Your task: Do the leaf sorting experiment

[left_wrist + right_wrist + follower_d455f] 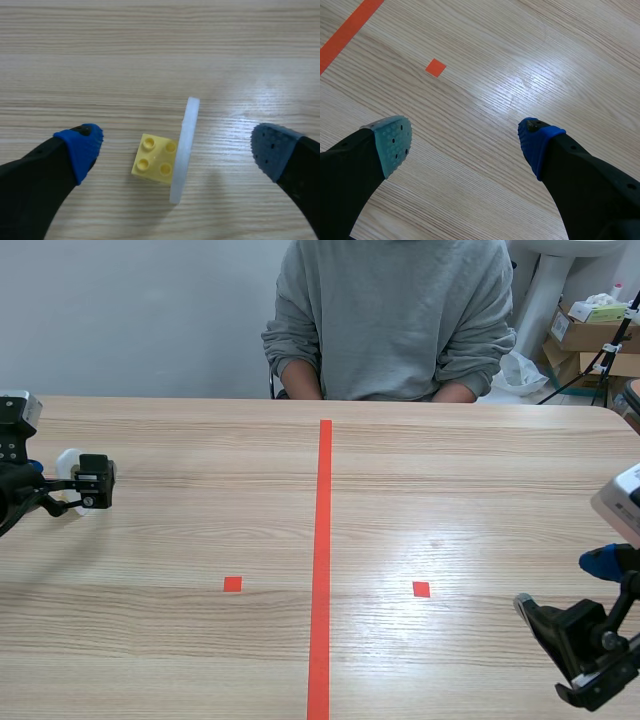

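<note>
No leaf shows in any view. In the left wrist view a small yellow brick (154, 160) with studs lies on the table. A thin white round piece (184, 150) stands on its edge against the brick's side. My left gripper (175, 147) is open and hangs above both, one blue pad (82, 147) on each side. In the scene view the left gripper (88, 483) is at the table's far left, with the white piece (68, 462) showing beside it. My right gripper (560, 640) (465, 140) is open low at the right, over bare wood.
A person in a grey sweatshirt (390, 315) sits across the table, hands below its far edge. An orange-red tape line (322, 560) runs down the middle, with small squares (232, 584) (421, 589) on either side. Cardboard boxes (585, 340) stand behind at the right.
</note>
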Controlling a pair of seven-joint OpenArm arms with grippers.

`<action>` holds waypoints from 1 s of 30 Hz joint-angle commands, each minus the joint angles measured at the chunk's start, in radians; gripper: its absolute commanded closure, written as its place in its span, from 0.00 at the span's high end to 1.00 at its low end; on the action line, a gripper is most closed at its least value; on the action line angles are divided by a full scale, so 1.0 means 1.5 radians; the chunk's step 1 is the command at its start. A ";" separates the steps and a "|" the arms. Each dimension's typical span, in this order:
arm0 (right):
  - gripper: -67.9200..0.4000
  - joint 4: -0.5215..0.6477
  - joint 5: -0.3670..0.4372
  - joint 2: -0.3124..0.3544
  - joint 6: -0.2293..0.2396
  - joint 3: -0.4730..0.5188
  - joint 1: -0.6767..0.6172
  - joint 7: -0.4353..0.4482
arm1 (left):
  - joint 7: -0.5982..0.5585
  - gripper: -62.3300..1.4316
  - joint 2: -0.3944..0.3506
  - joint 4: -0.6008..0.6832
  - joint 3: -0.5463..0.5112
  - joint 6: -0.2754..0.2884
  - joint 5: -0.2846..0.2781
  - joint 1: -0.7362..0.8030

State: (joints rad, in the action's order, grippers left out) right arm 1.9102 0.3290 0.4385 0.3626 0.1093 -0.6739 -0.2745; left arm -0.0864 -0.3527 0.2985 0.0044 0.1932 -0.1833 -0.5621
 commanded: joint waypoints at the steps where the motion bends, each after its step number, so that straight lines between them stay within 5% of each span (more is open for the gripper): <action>1: 0.65 0.008 0.005 0.007 0.000 0.006 0.006 0.005 | -0.011 1.00 -0.015 0.016 0.001 -0.001 -0.003 -0.010; 5: 0.65 0.008 0.005 0.007 0.000 0.006 0.006 0.005 | -0.007 1.00 -0.034 0.031 0.001 0.000 0.003 -0.004; 9: 0.65 0.008 0.005 0.007 0.002 0.006 0.006 0.005 | 0.006 1.00 -0.054 0.132 0.001 0.001 0.040 0.046; 22: 0.65 0.008 0.005 0.007 0.003 0.006 0.006 0.005 | 0.097 1.00 -0.086 0.856 0.001 0.018 0.051 0.455; 30: 0.65 0.008 0.005 0.007 0.003 0.006 0.006 0.007 | 0.085 1.00 -0.083 1.064 0.006 0.039 0.051 0.675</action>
State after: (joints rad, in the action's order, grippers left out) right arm 1.9102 0.3290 0.4385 0.3660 0.1093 -0.6739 -0.2745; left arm 0.0525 -0.4820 1.9282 0.0132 0.2569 -0.1028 0.4656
